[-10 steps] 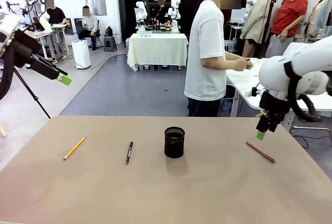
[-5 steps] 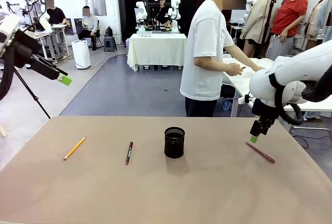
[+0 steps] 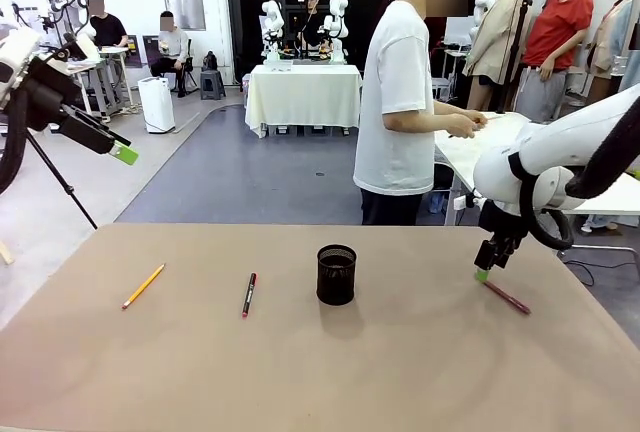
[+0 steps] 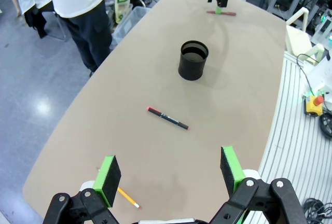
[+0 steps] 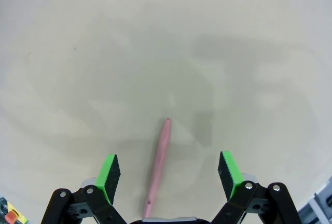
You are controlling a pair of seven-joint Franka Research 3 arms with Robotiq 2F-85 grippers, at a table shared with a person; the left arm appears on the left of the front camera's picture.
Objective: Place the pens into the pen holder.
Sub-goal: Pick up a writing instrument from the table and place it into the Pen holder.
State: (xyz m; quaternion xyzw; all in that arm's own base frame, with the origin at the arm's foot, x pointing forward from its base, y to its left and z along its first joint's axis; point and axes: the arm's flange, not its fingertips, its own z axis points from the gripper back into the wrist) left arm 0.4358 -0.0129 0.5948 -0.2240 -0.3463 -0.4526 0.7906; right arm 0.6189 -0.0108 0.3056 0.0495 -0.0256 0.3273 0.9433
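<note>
Right jaws lowered nearer the table (image 3: pixel 300 372), released over the brownish-red pencil (image 3: pixel 505 296), left jaws unmoved, released

Yellow pencil (image 3: pixel 143 286), black pen (image 3: pixel 248 294), reddish pencil (image 3: pixel 508 298) lie flat; holder (image 3: pixel 336 274) seemingly empty.

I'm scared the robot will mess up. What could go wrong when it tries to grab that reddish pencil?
1. The reddish pencil is thin and lies flat on the table. The open right end effector hovers low over it, so the pads might nudge it and roll it away, or scrape the table.
2. The pen holder is small with a narrow mouth. A pencil held crooked could hit its rim, miss, or tip it over.
</note>
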